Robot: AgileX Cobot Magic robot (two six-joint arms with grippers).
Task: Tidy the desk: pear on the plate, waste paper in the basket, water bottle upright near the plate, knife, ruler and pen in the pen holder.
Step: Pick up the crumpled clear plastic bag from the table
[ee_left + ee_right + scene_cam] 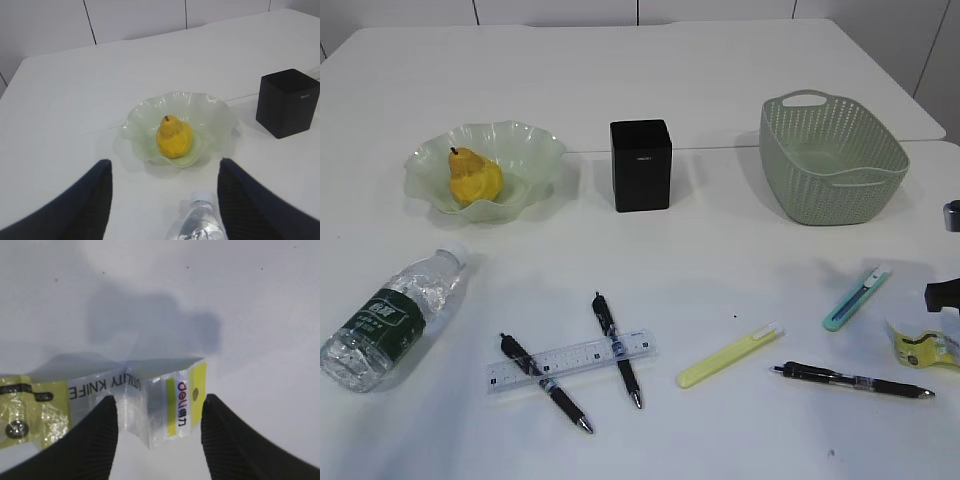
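Right gripper (159, 432), fingers spread, straddles the crumpled yellow-and-white waste paper wrapper (150, 400) lying on the white desk (720, 260), unclamped. Left gripper (165, 200), fingers released, hovers well short of the yellow pear (174, 137) in the ruffled pale green glass plate (220, 117).

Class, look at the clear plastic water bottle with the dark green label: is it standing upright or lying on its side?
Lying on its side. The clear plastic water bottle rests lengthwise on the white desk, its cap pointing toward the pale green ruffled glass plate.

Light: bright, even, soft overhead
Shadows: faint beneath objects; gripper shadow on the desk (150, 325) at 12 o'clock
Blur: right wrist fingers (90, 440) soft; elsewhere sharp
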